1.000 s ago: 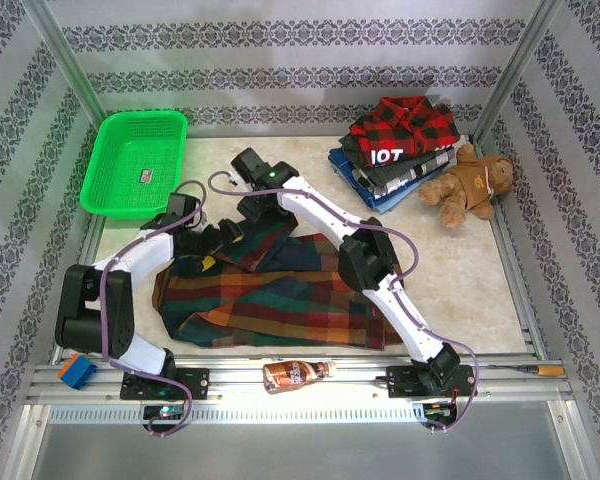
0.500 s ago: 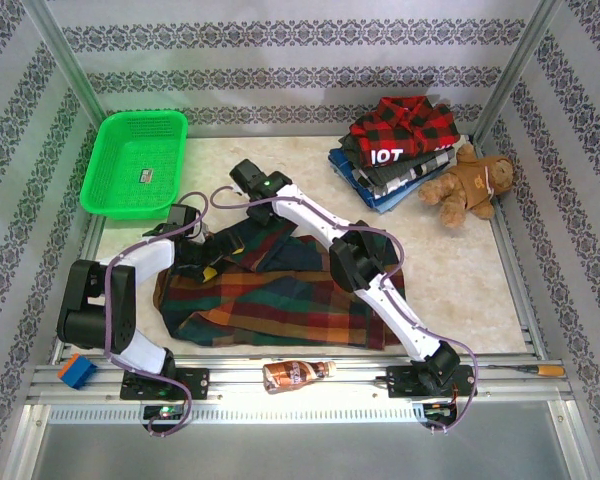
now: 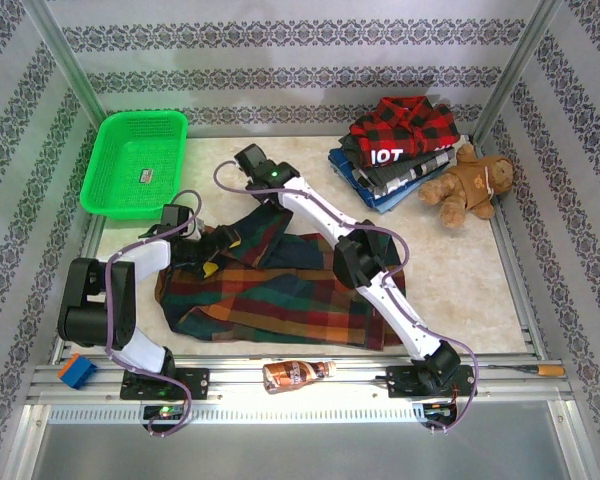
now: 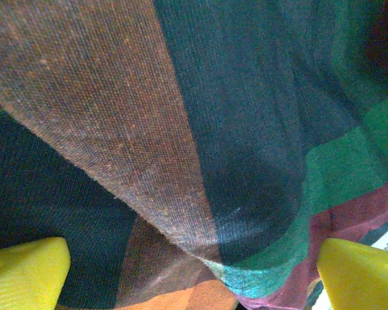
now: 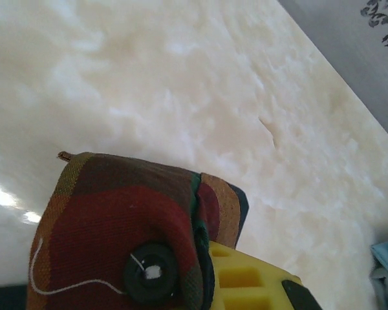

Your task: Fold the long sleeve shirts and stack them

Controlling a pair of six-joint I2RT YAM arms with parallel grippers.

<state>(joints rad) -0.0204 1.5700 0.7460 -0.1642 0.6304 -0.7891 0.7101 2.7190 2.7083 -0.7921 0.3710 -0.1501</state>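
Because the plaid shirt point(image 3: 280, 305) is soft, light cloth that sags and creases wherever nothing supports it, it should handle best when taken by a hem or corner. The right hand point(image 5: 205, 279) is closed on just such a spot, a small doubled end of the fabric bearing a dark button point(image 5: 149, 271), with the pale bench point(image 5: 181, 97) behind it. The left hand point(image 4: 194, 287) stands wide, its yellow fingertips point(image 4: 26, 274) either side of a draped fold and gripping nothing. The shirt lies rumpled across the near middle of the bench, its far edge drawn up toward the right hand point(image 3: 263, 200). The other shirts sit folded in a pile point(image 3: 400, 150) at the far right, beside a teddy bear point(image 3: 472, 188). Both arms cross the plaid cloth, so collar and sleeves cannot be told apart. The right hand's second finger is hidden behind the fabric, and whether the left fingertips touch the cloth is unclear.
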